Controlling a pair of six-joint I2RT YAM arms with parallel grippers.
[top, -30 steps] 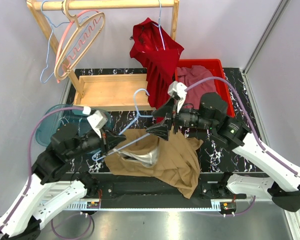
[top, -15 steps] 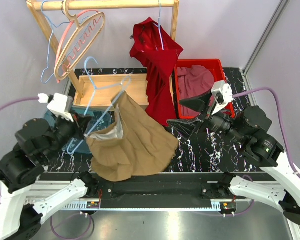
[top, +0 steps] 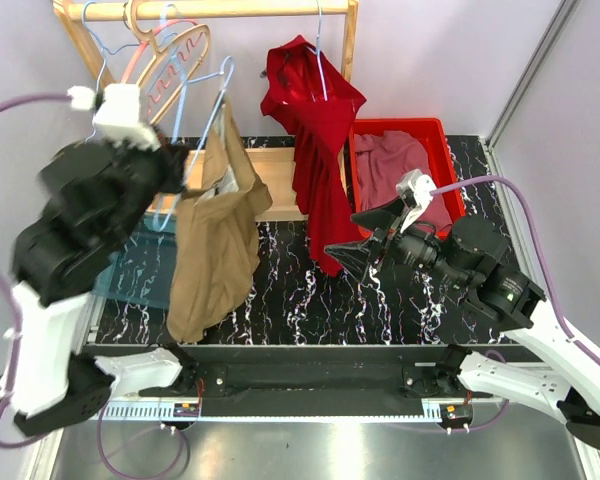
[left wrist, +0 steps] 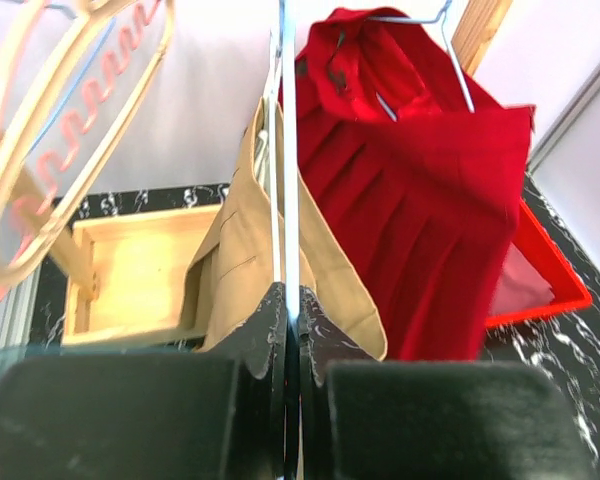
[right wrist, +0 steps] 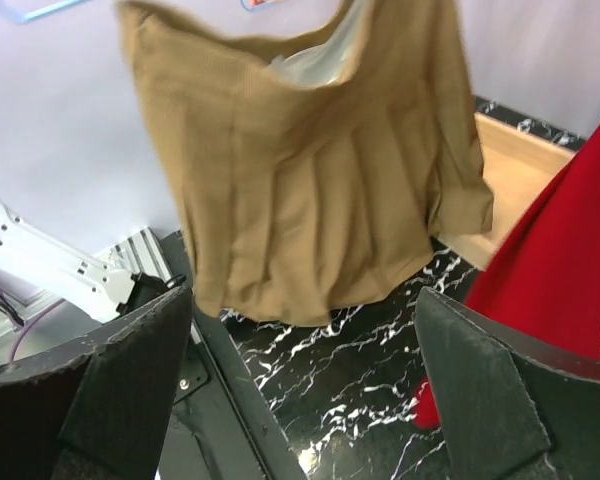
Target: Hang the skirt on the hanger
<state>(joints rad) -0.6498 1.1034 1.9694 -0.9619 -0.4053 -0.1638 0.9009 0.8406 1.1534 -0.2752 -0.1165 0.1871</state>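
Note:
A tan skirt (top: 212,240) hangs from a light blue wire hanger (top: 208,110), lifted high at the left, close under the wooden rail (top: 220,9). My left gripper (top: 180,160) is shut on the hanger's wire. In the left wrist view the wire (left wrist: 288,150) runs straight up from between the shut fingers (left wrist: 263,330), with the skirt (left wrist: 242,250) draped round it. My right gripper (top: 365,232) is open and empty over the table's middle, apart from the skirt. The right wrist view shows the skirt (right wrist: 290,180) hanging ahead between its wide-open fingers (right wrist: 130,390).
A red skirt (top: 315,125) hangs on a hanger from the rail. A wooden hanger (top: 160,85) and a pink one hang at the rail's left. A red bin (top: 442,150) with maroon cloth is at the back right, a wooden tray (top: 270,185) behind, a blue bowl (top: 130,270) at left.
My left arm has lifted the hanger with the skirt from the table up towards the rail. My right gripper has opened a little wider and drawn back to the right.

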